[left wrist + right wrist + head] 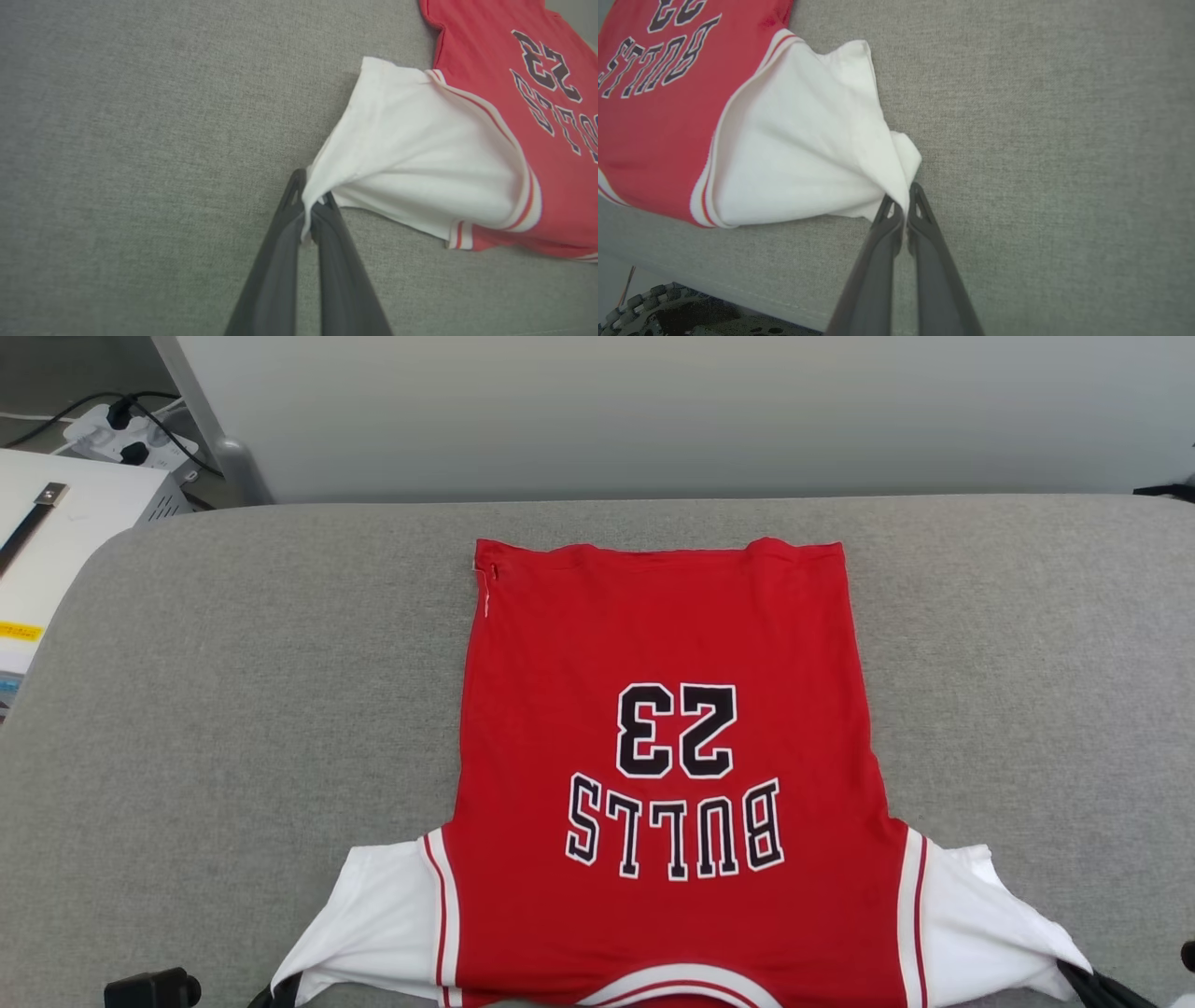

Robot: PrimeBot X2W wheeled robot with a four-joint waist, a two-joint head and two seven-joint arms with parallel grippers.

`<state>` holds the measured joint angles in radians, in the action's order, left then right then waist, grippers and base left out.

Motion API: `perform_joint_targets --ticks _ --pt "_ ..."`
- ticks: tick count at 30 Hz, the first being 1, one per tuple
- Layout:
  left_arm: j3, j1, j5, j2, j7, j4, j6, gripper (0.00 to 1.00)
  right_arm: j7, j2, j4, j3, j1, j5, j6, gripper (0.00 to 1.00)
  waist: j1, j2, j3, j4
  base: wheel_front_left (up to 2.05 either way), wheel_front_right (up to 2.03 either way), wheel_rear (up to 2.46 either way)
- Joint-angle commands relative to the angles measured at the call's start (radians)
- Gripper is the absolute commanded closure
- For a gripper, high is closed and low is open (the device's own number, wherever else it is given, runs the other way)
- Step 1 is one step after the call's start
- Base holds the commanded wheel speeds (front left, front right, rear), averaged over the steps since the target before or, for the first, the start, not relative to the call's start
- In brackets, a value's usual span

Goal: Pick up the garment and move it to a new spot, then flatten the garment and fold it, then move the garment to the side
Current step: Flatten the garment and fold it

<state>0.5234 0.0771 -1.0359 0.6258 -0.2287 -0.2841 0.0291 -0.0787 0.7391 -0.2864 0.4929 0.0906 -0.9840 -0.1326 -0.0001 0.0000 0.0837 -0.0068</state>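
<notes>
The garment [667, 737], a red T-shirt with white sleeves and dark lettering, lies spread on the grey cushion, collar toward me and hem at the far side. My left gripper [310, 196] is shut on the tip of one white sleeve [420, 158], pulling it out to the side. My right gripper [902, 198] is shut on the tip of the other white sleeve [803, 154]. In the head view the two sleeves [369, 919] stretch toward the lower corners, where dark fingers [1097, 985] just show.
The grey cushion [233, 709] spreads wide on both sides of the shirt. A white box [65, 532] and a power strip with cables [131, 434] sit at the far left. A pale wall runs behind. The cushion's near edge [738, 284] lies close to my right gripper.
</notes>
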Motion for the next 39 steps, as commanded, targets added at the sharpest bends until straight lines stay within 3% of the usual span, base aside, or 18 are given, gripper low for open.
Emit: perform_joint_targets --ticks 1,9,16,21,31,35,39 --pt "-0.001 -0.009 0.009 0.0 -0.008 -0.01 -0.005 1.0 0.001 -0.003 0.0 -0.019 -0.025 0.018 0.002 0.0 0.0001 0.0 0.004 -0.002 0.0 0.0 0.0" --pt "-0.021 -0.054 0.065 -0.032 -0.028 0.003 -0.026 1.0 0.033 0.003 0.081 -0.136 -0.141 0.097 0.002 0.0 0.0001 0.0 0.041 0.013 0.0 0.0 0.0" --pt "-0.029 -0.132 0.147 -0.059 -0.031 0.069 -0.008 1.0 0.12 0.011 0.17 -0.289 -0.378 0.189 0.002 0.0 0.0001 0.0 0.127 0.065 0.0 0.0 0.0" --pt "-0.031 -0.196 0.19 -0.078 -0.032 0.126 0.001 1.0 0.298 -0.004 0.191 -0.323 -0.587 0.219 0.002 0.0 0.0001 0.0 0.216 0.116 0.0 0.0 0.0" --pt "-0.018 -0.293 0.285 -0.141 -0.033 0.217 0.023 1.0 0.879 -0.021 0.005 -0.167 -1.013 0.287 0.002 0.0 0.0001 0.0 0.397 0.212 0.0 0.0 0.0" --pt "-0.016 -0.316 0.314 -0.174 -0.033 0.236 0.02 1.0 1.003 -0.057 -0.096 -0.152 -1.131 0.327 0.002 0.0 0.0001 0.0 0.451 0.245 0.0 0.0 0.0" --pt "-0.018 -0.337 0.34 -0.201 -0.033 0.242 0.017 1.0 1.05 -0.104 -0.177 -0.154 -1.214 0.372 0.002 0.0 0.0001 0.0 0.493 0.267 0.0 0.0 0.0"
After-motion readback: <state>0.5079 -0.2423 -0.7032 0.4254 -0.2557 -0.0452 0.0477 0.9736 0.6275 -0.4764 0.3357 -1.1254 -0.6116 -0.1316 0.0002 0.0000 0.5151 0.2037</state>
